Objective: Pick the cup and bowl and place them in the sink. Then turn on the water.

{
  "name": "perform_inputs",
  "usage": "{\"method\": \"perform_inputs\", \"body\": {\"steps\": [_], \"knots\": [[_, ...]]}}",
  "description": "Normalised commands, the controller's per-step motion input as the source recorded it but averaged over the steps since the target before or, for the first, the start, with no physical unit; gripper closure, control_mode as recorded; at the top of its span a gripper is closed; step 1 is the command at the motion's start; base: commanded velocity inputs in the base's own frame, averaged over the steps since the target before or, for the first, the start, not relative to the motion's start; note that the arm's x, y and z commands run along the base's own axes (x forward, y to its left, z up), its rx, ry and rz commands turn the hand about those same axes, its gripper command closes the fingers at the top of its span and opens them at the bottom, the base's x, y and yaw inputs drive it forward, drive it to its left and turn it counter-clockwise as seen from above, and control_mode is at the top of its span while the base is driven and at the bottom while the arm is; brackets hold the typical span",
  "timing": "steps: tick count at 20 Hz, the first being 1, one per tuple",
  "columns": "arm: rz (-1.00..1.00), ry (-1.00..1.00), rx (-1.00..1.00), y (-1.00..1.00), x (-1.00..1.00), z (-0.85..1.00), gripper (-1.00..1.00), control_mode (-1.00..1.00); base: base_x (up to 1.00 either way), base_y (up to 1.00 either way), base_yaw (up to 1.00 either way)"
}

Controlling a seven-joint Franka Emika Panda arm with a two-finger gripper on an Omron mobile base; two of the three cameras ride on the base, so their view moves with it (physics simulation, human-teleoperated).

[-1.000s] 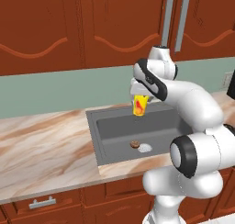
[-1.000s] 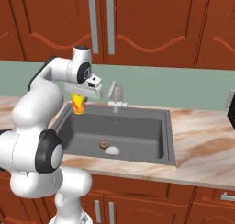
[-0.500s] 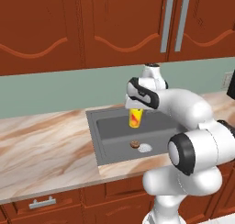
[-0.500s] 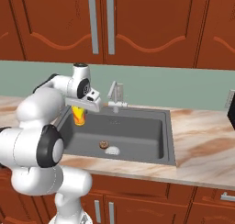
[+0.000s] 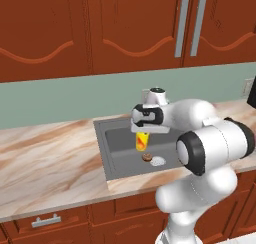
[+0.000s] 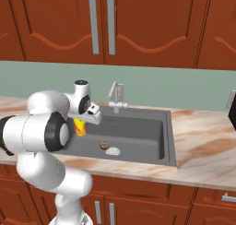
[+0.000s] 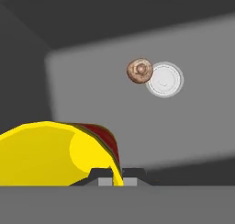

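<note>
Cup (image 5: pixel 142 141): small yellow tumbler with red-orange marks, upright, hanging inside the sink (image 5: pixel 117 148) above its floor, toward the basin's left part. In the hand view the cup (image 7: pixel 55 154) appears close up, yellow with a dark red band at its edge. Sink: large dark grey rectangular basin set in marbled counter; silver faucet (image 6: pixel 116 96) at the rear rim.

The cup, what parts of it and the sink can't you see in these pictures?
- Cup: top hidden by the claw in both base views; cut off by the hand view's bottom edge.
- Sink: near wall hidden by the counter edge.
- Faucet: too small for details.
</note>
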Motion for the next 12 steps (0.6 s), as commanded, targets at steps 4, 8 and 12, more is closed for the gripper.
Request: {"method": "perform_inputs", "body": {"steps": [4,8,12], "knots": [[0.00,0.00,-0.02,0.17,0.26,-0.73,1.00,-1.00,0.00,0.00,0.00],[0.00,0.00,-0.01,0.14,0.35,-0.64,1.00,-1.00,0.00,0.00,0.00],[0.00,0.00,0.00,0.10,0.37,-0.55,1.00,-1.00,0.00,0.00,0.00]]}}
